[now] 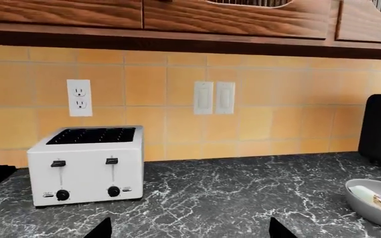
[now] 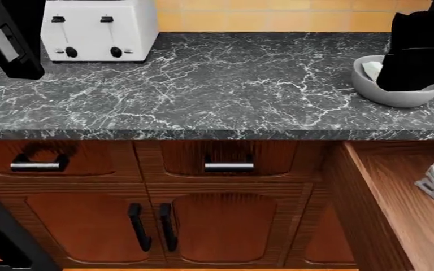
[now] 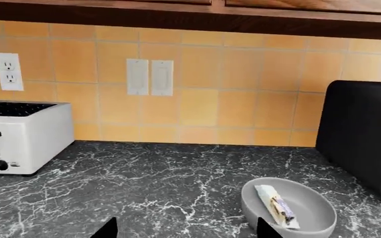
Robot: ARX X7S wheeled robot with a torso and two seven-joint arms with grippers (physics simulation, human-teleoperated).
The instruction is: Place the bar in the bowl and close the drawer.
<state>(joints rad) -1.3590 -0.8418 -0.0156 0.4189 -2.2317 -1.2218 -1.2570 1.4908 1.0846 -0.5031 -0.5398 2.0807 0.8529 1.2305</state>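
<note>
Open dark reddish-brown wood drawer (image 2: 386,197) sits nearest, pulled out at lower right with a small silvery object (image 2: 433,180) inside; closing it is what's left. Slim silvery-white wrapped bar (image 3: 277,206) already lies in the round light-grey bowl (image 3: 313,218) on the black marble table (image 2: 225,84), so placement looks done. Right gripper (image 3: 185,229) jaws spread, holding nothing. Left gripper (image 1: 185,229) jaws spread too, near the white toaster (image 1: 86,163).
</note>
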